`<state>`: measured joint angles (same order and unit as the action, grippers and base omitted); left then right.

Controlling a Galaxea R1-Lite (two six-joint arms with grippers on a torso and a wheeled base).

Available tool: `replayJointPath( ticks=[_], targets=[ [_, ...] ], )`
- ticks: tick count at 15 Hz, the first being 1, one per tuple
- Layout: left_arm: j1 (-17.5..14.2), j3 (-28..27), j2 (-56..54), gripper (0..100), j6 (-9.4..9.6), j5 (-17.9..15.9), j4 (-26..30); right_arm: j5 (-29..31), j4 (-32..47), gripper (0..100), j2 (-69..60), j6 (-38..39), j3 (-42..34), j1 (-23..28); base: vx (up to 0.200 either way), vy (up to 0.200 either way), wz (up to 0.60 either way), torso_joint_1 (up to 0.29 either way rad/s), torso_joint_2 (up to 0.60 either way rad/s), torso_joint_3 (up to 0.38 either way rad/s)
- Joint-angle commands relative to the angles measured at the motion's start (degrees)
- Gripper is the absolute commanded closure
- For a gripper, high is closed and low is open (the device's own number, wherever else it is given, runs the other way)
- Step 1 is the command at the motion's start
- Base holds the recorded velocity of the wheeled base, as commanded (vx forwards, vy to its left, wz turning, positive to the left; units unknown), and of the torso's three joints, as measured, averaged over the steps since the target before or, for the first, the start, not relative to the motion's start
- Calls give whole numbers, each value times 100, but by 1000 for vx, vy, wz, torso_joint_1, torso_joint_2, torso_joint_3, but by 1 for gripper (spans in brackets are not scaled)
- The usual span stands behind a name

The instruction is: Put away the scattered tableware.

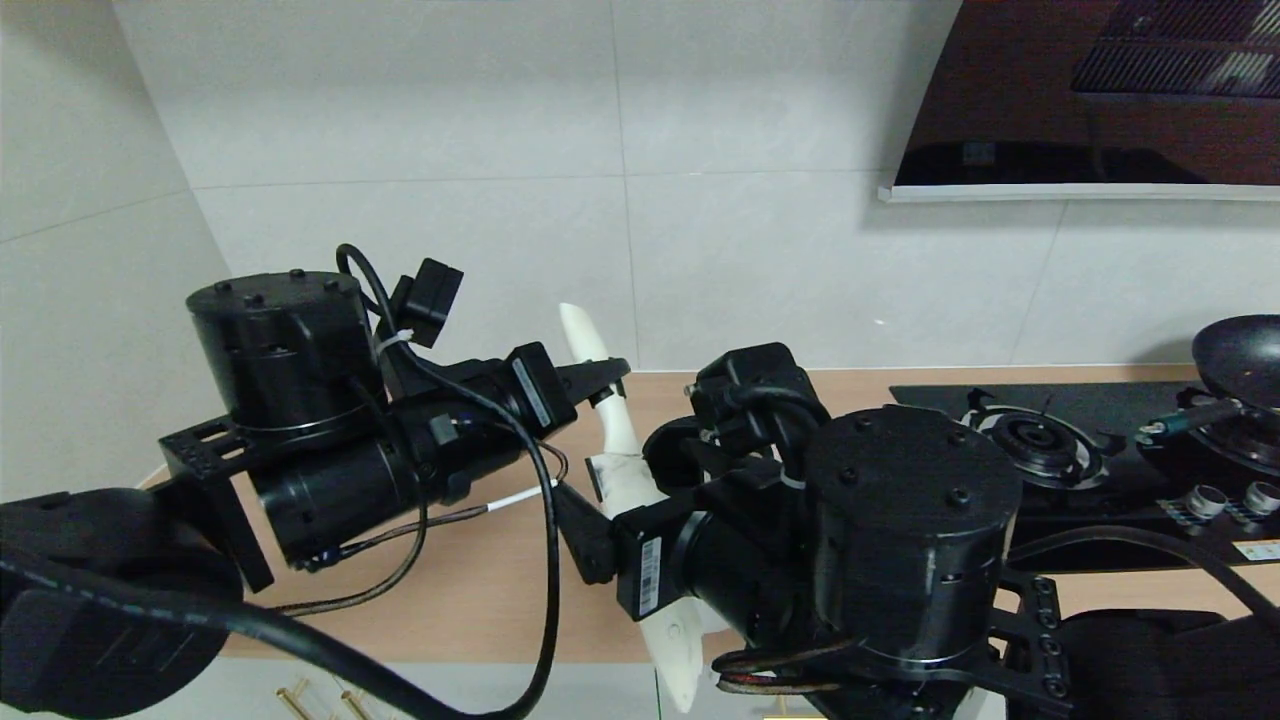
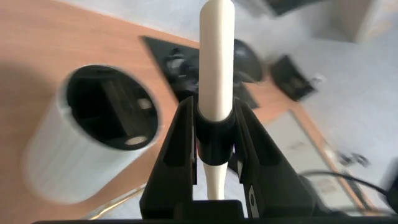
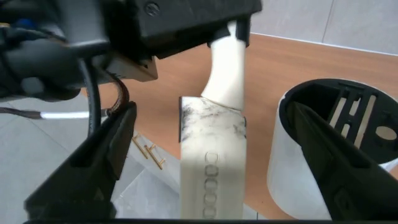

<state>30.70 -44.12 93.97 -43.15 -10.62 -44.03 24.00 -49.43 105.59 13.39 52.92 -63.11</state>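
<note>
Layout on the bench (image 1: 470, 610)
The knife (image 1: 625, 450) sits in the left claw (image 1: 605, 385) over the bench; holder (image 3: 336, 149) beside it; stove (image 1: 1050, 440) at right end.

Above the counter (image 1: 480, 590) the two arms meet, and the knife (image 1: 625, 440) stands nearly upright between them, its handle clamped in the left gripper (image 2: 213, 109), so the gap between the arms is blocked. The right gripper (image 3: 211, 112) has its fingers spread wide, with free room on either side of the blade. Below, the white holder (image 3: 283, 168) stands on the counter, its mouth uncovered but split by dividers. Bare wood runs on the far side up to the tiled wall (image 1: 700, 200). To the right the stove (image 1: 1080, 450) and a pan (image 1: 1240, 360) bar the way, with the hood (image 1: 1050, 100) overhead. Cables (image 1: 545, 560) hang under the left arm.
</note>
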Motion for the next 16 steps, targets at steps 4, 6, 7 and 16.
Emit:
replayJointPath(
  ticks=[4, 6, 7, 16],
  targets=[
    [-2, -976, -203, 100, 492, 833, 1028, -344, 399, 0, -1305, -55, -265, 976, 0, 0, 0, 0, 0, 0],
    [-2, -1565, 43, 100, 1274, 1580, 1266, -1073, 1199, 0, -2017, -55, -265, 1662, 0, 0, 0, 0, 0, 0],
    [7, -1705, 131, 100, 1468, 1730, 1257, -1240, 1401, 0, -2166, -55, -273, 1820, 0, 0, 0, 0, 0, 0],
    [771, -2347, 1528, 100, 2549, 3716, -123, -1662, 1999, 0, -1814, -99, -238, 2927, 0, 0, 0, 0, 0, 0]
  ],
)
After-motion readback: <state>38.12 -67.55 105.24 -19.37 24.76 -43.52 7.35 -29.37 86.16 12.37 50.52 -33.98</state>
